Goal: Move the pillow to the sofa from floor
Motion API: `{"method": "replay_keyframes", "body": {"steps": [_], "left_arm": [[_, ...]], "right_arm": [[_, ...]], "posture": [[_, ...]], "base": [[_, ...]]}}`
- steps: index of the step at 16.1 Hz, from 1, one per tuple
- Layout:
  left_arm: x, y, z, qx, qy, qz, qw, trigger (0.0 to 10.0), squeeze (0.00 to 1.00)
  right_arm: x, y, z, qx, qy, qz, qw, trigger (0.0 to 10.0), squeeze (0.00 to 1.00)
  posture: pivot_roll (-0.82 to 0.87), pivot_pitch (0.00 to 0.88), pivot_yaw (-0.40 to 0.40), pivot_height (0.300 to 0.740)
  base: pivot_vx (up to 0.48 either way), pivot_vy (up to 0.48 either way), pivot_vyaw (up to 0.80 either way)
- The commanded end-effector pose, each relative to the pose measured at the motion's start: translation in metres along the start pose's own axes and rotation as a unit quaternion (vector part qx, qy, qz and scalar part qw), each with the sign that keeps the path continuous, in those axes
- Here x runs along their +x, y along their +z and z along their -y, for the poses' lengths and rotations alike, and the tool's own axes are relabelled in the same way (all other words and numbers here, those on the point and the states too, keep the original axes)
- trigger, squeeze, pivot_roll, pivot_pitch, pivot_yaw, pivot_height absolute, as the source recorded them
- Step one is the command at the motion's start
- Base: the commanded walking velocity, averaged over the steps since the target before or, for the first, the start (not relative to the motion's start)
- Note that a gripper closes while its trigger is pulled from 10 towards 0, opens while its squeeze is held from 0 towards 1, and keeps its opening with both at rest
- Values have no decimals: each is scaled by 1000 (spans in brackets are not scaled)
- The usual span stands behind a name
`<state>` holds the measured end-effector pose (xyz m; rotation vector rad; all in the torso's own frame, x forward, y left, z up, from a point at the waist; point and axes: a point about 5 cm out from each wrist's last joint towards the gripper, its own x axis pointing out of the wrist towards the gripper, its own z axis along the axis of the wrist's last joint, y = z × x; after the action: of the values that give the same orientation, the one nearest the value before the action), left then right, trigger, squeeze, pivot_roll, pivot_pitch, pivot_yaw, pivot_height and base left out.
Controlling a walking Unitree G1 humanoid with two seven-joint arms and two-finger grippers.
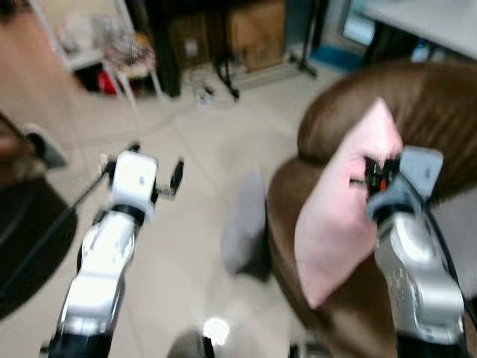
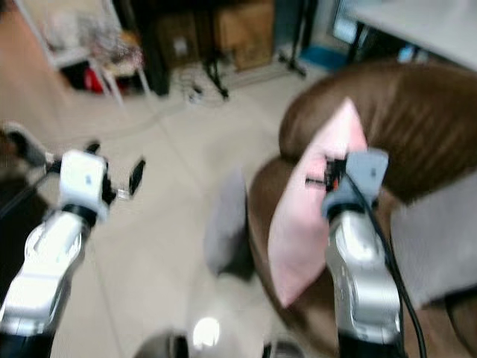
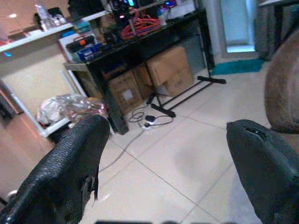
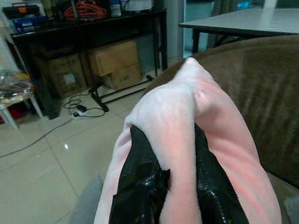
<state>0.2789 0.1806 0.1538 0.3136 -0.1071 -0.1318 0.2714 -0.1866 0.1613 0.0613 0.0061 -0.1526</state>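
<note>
Right gripper (image 4: 161, 186) pinches the pink pillow (image 1: 339, 209) by its edge, hanging above the sofa (image 1: 425, 112) seat for release; left gripper (image 3: 163, 158) spread wide, empty.

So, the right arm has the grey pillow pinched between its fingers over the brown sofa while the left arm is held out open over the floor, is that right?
Not quite: the pillow pinched in the right gripper is the pink pillow, as the right wrist view shows. The grey pillow leans on the floor against the brown sofa. The rest holds: the left gripper is open over the floor.
</note>
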Motion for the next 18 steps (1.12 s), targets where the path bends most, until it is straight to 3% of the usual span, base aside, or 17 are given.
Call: {"method": "replay_keyframes", "body": {"steps": [1, 7, 18], "left_arm": [[0, -2, 0, -3, 0, -4, 1000, 10000, 122], [0, -4, -2, -8, -22, -1, 1000, 10000, 169], [0, -3, -7, -9, -21, 3, 1000, 10000, 161]], "right_arm": [[-1, 7, -2, 7, 4, 18, 1000, 10000, 0], [-3, -1, -15, 35, 50, -3, 998, 10000, 0], [0, 0, -21, 50, 63, -3, 997, 10000, 0]], "posture": [[-90, 0, 42, 740], [-96, 0, 48, 740], [-82, 0, 41, 740]], "base": [[0, 0, 0], [0, 0, -68], [257, 0, -783]]}}
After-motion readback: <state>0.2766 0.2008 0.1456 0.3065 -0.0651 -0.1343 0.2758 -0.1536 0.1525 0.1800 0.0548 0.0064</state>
